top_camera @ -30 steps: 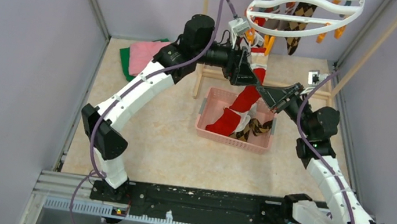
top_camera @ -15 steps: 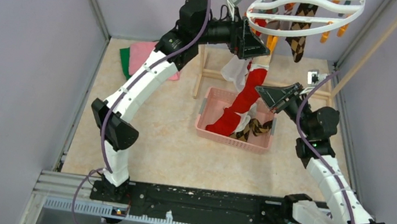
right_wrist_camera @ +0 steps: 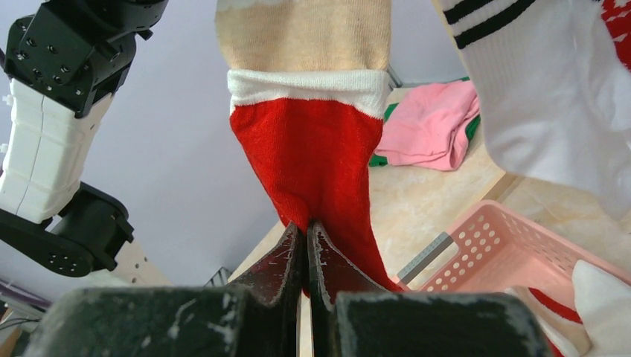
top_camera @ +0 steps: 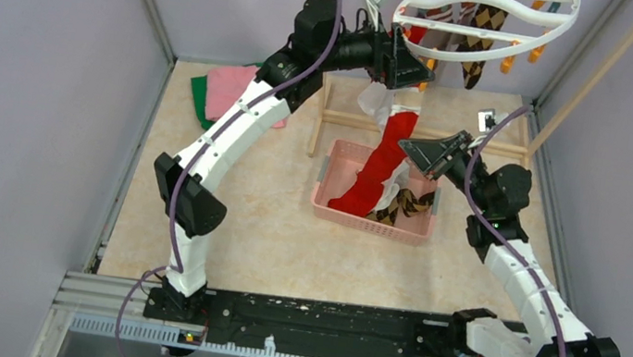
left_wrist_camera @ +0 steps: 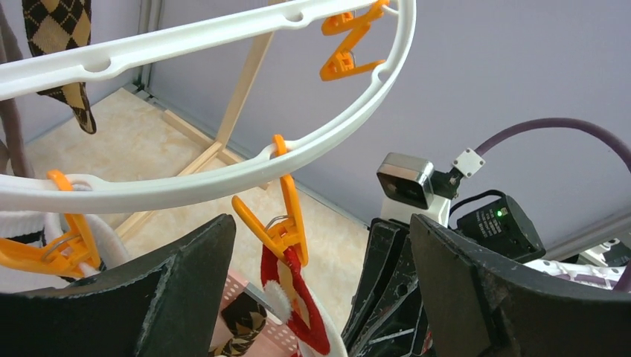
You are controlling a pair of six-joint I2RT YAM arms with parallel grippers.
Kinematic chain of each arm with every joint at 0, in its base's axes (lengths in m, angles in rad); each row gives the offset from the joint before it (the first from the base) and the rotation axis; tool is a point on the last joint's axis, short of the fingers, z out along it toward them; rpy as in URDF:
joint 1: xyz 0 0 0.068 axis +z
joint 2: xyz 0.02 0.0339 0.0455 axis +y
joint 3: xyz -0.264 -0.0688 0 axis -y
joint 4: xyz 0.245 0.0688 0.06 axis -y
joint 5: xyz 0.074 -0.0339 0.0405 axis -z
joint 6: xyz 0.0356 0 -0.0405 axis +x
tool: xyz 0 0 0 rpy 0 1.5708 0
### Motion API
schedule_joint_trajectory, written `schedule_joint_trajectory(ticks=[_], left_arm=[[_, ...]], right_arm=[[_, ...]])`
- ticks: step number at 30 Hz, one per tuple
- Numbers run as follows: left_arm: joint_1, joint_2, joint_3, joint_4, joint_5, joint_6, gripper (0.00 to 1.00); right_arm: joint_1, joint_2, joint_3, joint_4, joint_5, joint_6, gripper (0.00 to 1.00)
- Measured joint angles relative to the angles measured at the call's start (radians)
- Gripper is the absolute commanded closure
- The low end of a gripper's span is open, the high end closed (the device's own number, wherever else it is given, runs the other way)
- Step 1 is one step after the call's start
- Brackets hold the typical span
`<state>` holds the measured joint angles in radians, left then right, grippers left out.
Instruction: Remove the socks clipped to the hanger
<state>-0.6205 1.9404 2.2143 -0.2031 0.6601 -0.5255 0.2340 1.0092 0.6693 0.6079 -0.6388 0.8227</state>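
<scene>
The white ring hanger (top_camera: 484, 20) hangs at the top right with orange clips. A brown argyle sock (top_camera: 476, 47) is clipped to it. A long red sock (top_camera: 386, 156) hangs from an orange clip (left_wrist_camera: 286, 223) at the near rim, its toe reaching into the basket. My left gripper (top_camera: 414, 69) is open, and in the left wrist view (left_wrist_camera: 320, 230) its jaws stand either side of that clip, not touching it. My right gripper (top_camera: 409, 145) is shut on the red sock (right_wrist_camera: 320, 156) partway down, shown in the right wrist view (right_wrist_camera: 306, 227). A white sock with black stripes (right_wrist_camera: 551, 97) hangs beside it.
A pink basket (top_camera: 328, 201) below the hanger holds another argyle sock (top_camera: 404, 205) and white socks. The light wooden rack frame (top_camera: 319, 118) stands behind it. Folded pink and green cloths (top_camera: 227, 87) lie at the back left. Purple walls close in on both sides.
My left gripper has risen from beside the red sock up to the hanger rim, around the clip. My right gripper has shifted slightly left, still holding the red sock.
</scene>
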Motion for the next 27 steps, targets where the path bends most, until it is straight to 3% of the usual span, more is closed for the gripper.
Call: schedule_joint_trajectory(ticks=[16, 23, 27], left_arm=[[-0.004, 0.046, 0.006, 0.016, -0.102, -0.021, 0.32], [-0.009, 0.051, 0.009, 0.018, -0.113, -0.035, 0.52], [-0.009, 0.052, 0.01, 0.023, -0.127, -0.044, 0.76]], right_arm=[[0.023, 0.058, 0.045, 0.043, -0.011, 0.019, 1.0], [0.034, 0.073, 0.05, 0.055, -0.013, 0.019, 1.0], [0.034, 0.073, 0.05, 0.057, -0.014, 0.019, 1.0]])
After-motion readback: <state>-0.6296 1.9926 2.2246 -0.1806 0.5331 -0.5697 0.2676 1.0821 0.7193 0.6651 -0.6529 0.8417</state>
